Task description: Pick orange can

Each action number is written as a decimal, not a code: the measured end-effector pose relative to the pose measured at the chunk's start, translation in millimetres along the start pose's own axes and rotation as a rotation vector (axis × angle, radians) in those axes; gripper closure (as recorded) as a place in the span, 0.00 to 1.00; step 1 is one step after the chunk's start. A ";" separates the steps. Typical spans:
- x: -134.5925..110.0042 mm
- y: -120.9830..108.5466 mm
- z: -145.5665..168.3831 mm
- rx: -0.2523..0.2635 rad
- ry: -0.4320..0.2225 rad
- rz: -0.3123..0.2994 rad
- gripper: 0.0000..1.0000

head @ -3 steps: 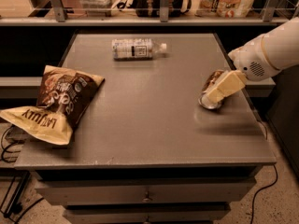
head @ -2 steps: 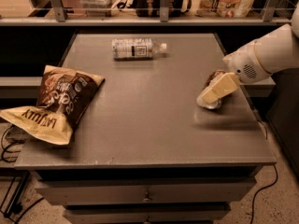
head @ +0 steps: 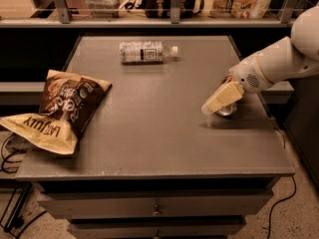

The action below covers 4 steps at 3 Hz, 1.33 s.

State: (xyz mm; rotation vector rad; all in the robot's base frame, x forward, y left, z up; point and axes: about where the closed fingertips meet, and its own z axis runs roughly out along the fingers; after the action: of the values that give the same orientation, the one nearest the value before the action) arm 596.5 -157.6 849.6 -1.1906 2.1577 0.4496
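Note:
The orange can [head: 227,110] is at the right side of the grey table [head: 159,133]. Only its silver end and a sliver of its body show, because my gripper [head: 220,100] is directly over and in front of it. The gripper's cream-coloured end slants down to the left from the white arm [head: 279,61], which reaches in from the right. The can rests on the table.
A clear plastic bottle [head: 145,52] with a white label lies on its side at the back middle. A brown and yellow chip bag [head: 60,108] lies at the left edge. A shelf with a rail [head: 172,19] runs behind the table.
The gripper and arm have shifted a little to the left over the can's spot. The bottle and chip bag have not moved.

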 end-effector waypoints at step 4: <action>-20.7 -20.8 -32.5 0.144 -0.035 0.009 0.87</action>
State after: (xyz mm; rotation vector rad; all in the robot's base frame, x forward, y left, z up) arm 610.6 -173.9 887.7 -1.0867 2.1278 0.3101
